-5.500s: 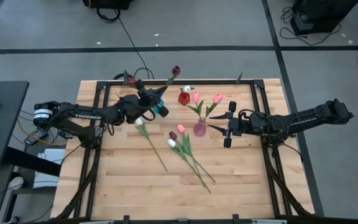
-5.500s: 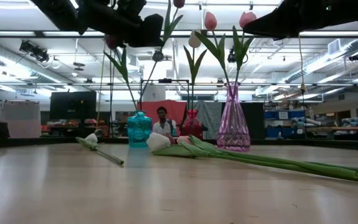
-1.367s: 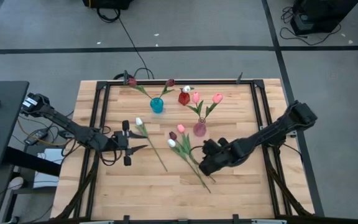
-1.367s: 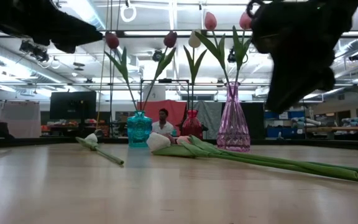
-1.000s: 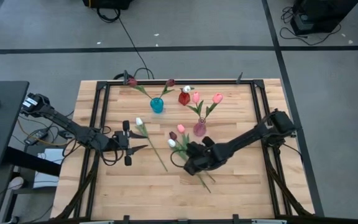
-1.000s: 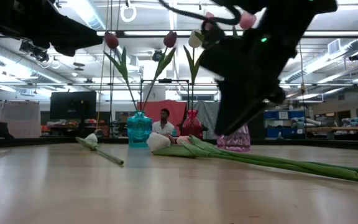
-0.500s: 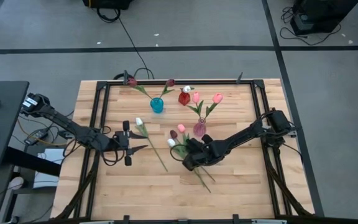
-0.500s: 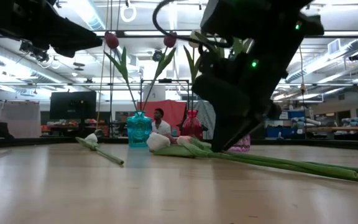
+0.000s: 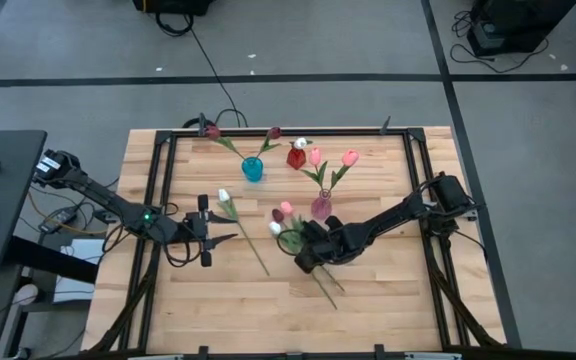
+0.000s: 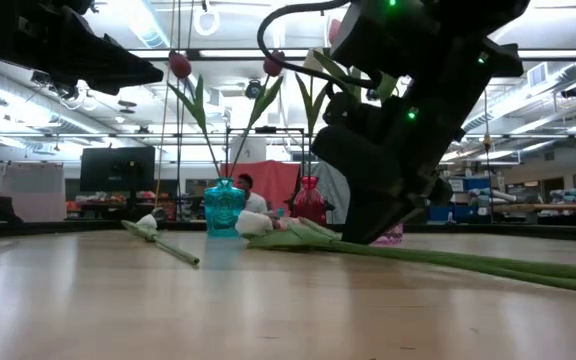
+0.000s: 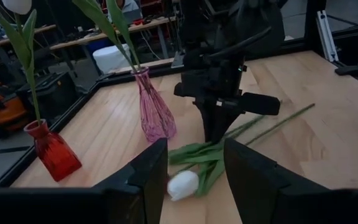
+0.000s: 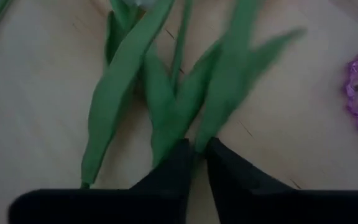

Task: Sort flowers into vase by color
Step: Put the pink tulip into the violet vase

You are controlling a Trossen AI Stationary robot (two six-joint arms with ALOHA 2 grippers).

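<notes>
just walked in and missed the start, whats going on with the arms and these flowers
The robot is sorting artificial tulips into vases by color. The right gripper is down at mid-table, its fingers closing around the stems and leaves of the loose tulips lying beside the pink vase. The left gripper waits open near a lone white tulip. The teal vase and red vase already hold flowers.

Tulip stems (image 10: pixel 388 245) behind right gripper (image 10: pixel 373 232)

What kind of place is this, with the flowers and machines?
Probably a robotics lab or workshop: a wooden table in a metal frame, two robot arms over it, cables on the grey floor, and workbenches and ceiling strip lights behind.
</notes>
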